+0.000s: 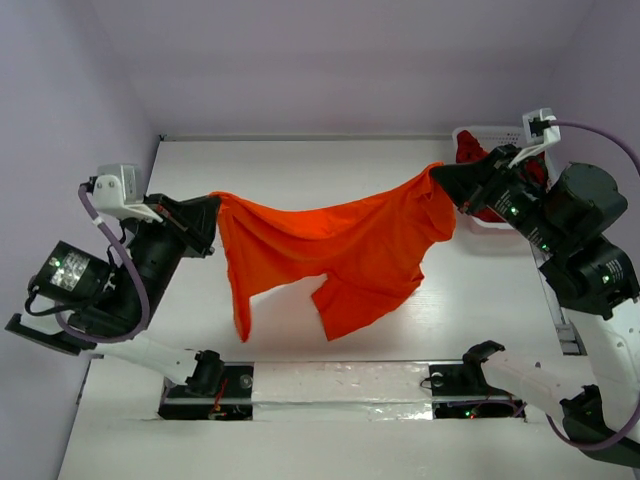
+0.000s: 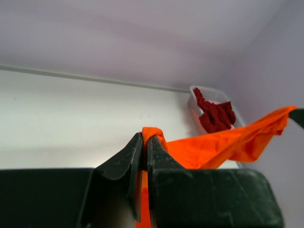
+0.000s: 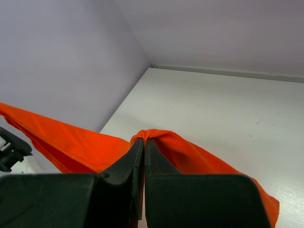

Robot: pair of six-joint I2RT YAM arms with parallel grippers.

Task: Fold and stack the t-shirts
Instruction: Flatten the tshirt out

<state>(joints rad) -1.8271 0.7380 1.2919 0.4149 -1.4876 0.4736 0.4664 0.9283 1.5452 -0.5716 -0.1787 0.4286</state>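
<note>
Orange t-shirt aloft, ends tight in left jaws and right jaws; basket of dark red t-shirts beside right arm.

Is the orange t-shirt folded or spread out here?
Spread, not folded: the orange t-shirt hangs stretched between the left gripper and right gripper, both shut on it.
</note>
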